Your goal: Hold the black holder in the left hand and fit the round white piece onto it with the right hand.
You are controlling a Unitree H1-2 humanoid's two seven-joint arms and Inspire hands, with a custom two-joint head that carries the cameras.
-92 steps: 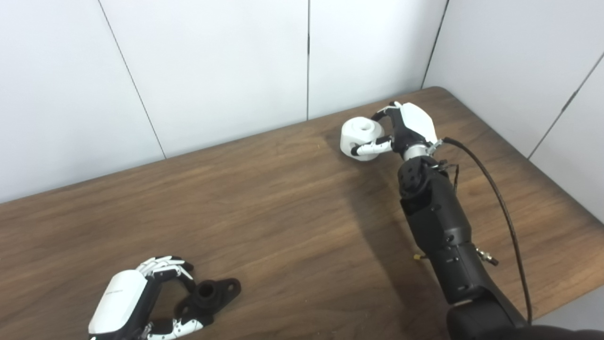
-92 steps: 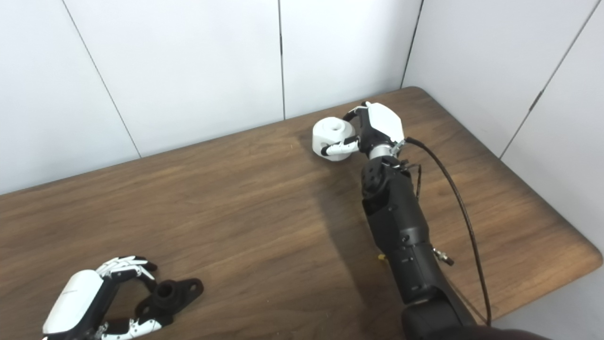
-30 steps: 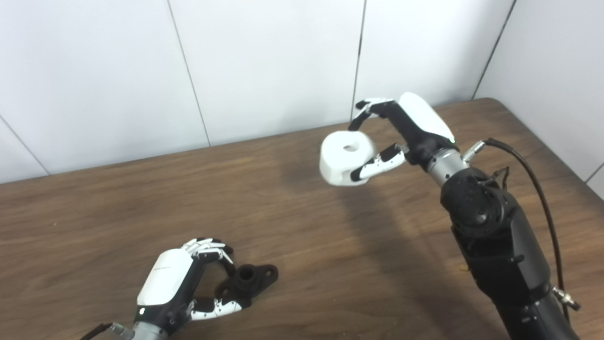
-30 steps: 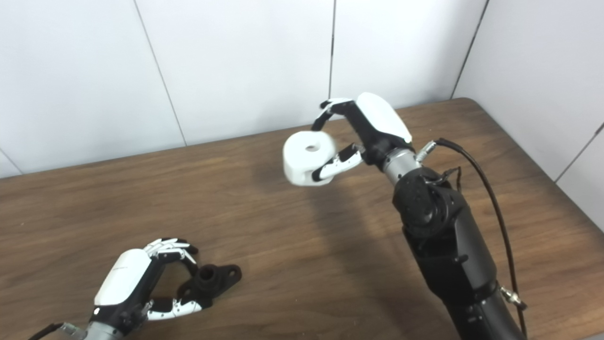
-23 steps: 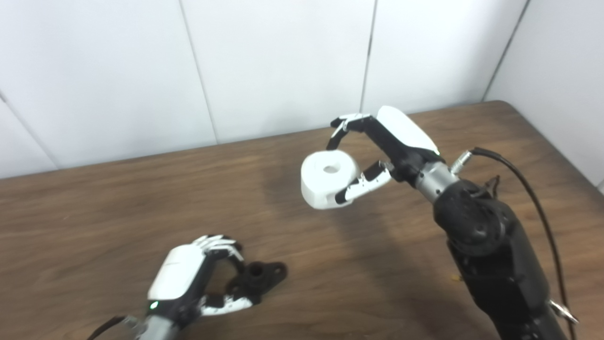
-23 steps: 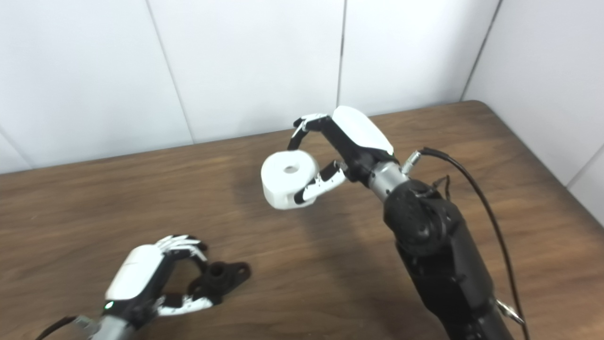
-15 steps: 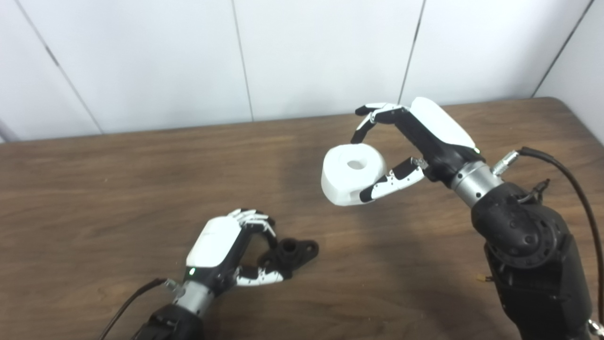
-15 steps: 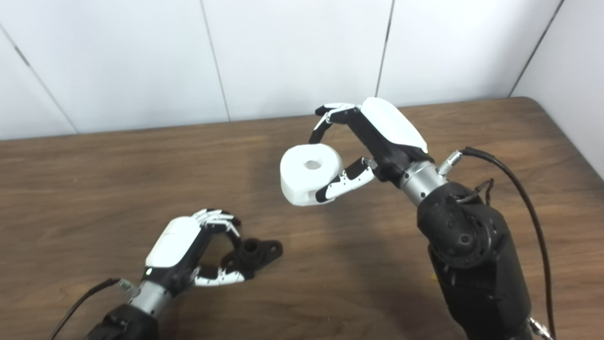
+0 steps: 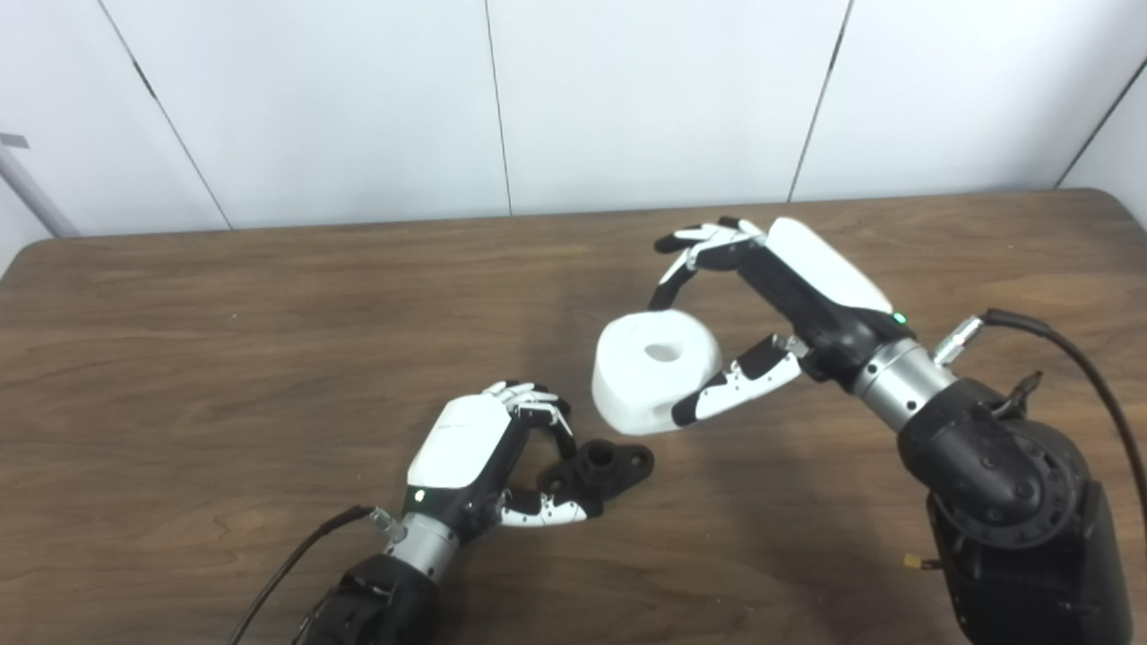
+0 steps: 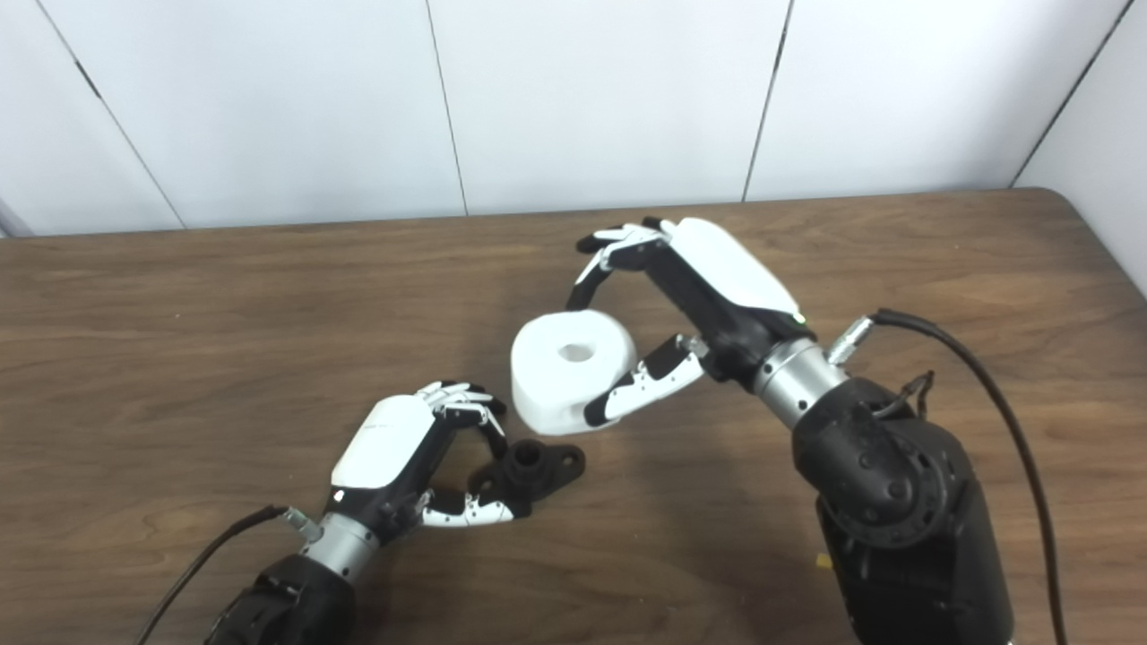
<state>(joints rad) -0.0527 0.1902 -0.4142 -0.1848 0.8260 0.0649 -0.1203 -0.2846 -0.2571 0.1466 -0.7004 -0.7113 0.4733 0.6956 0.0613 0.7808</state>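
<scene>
The black holder is a small flanged piece with an upright socket, held low over the wooden table near its front middle. My left hand is shut on it, fingers and thumb pinching its left end. The round white piece is a thick ring with a centre hole, held in the air just above and right of the holder. My right hand is shut on it, fingers over its far side and thumb under its near side. The two pieces are apart.
White wall panels run along the table's far edge. A black cable loops from my right forearm. A thin cable trails from my left wrist. The table's right edge shows in the right eye view.
The camera has swung left. My right hand has carried the white piece from the far right corner up and over toward the holder. My left hand keeps its grip on the holder.
</scene>
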